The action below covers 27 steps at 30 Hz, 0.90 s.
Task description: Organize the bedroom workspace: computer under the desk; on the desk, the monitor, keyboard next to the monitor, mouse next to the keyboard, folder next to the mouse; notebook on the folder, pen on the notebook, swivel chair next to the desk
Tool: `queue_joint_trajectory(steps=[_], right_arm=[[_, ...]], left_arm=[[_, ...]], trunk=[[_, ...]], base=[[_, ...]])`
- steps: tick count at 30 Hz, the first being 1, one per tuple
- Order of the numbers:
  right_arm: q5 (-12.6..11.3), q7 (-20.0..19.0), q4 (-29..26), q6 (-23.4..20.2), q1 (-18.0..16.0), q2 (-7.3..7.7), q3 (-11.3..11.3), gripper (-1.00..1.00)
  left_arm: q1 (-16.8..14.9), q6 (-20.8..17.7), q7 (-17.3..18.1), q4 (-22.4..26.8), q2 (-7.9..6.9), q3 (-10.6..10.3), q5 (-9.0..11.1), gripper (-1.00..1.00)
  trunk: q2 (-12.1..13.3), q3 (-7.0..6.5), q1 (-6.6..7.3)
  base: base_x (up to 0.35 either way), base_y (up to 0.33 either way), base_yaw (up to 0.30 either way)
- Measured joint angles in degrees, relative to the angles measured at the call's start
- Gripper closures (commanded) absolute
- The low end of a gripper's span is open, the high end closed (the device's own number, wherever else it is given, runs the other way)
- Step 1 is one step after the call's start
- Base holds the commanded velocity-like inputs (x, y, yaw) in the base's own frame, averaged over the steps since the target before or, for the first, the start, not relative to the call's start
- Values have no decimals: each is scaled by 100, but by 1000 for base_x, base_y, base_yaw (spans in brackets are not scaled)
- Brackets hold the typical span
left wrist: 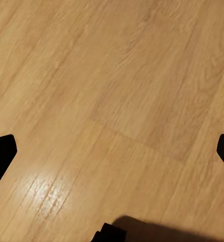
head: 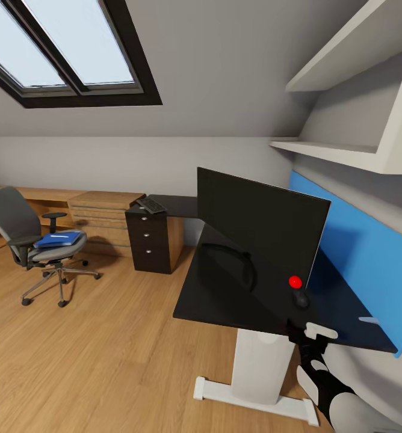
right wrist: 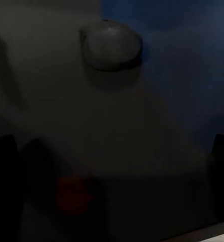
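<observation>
Nearest, at the lower right of the head view, the right gripper (head: 312,334) hangs over the front edge of the desk (head: 225,294), and its wrist view shows the two fingertips at the frame's sides with clear desk between them, so it is released and carries nothing. Just beyond it the mouse (head: 300,297) lies on the glossy top beside the monitor (head: 261,231), close under the screen's red dot. The left gripper (left wrist: 112,151) looks down at bare wood floor (left wrist: 117,75), its tips wide apart, likewise empty. Farther off, at mid-left, the swivel chair (head: 29,240) stands well apart from the desk with the folder (head: 59,239) on its seat; the keyboard (head: 151,205) lies on the black cabinet desk (head: 156,237) behind. The risk, as I judge it, is the mouse's place: a reach past it could nudge it off or crowd the keyboard's spot.
</observation>
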<state>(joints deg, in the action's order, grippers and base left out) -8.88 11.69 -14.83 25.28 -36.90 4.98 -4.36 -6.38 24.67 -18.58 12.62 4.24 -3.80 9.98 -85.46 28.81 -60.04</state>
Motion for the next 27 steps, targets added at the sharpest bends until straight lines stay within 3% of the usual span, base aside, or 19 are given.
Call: queue_joint_trajectory(steps=[27], right_arm=[[25,31,11,22,0,-4,-24,-100]], left_arm=[[1,0,17,-2,-2,1,-2,-100]], trunk=[[0,0,2]], base=[[111,-4,0]])
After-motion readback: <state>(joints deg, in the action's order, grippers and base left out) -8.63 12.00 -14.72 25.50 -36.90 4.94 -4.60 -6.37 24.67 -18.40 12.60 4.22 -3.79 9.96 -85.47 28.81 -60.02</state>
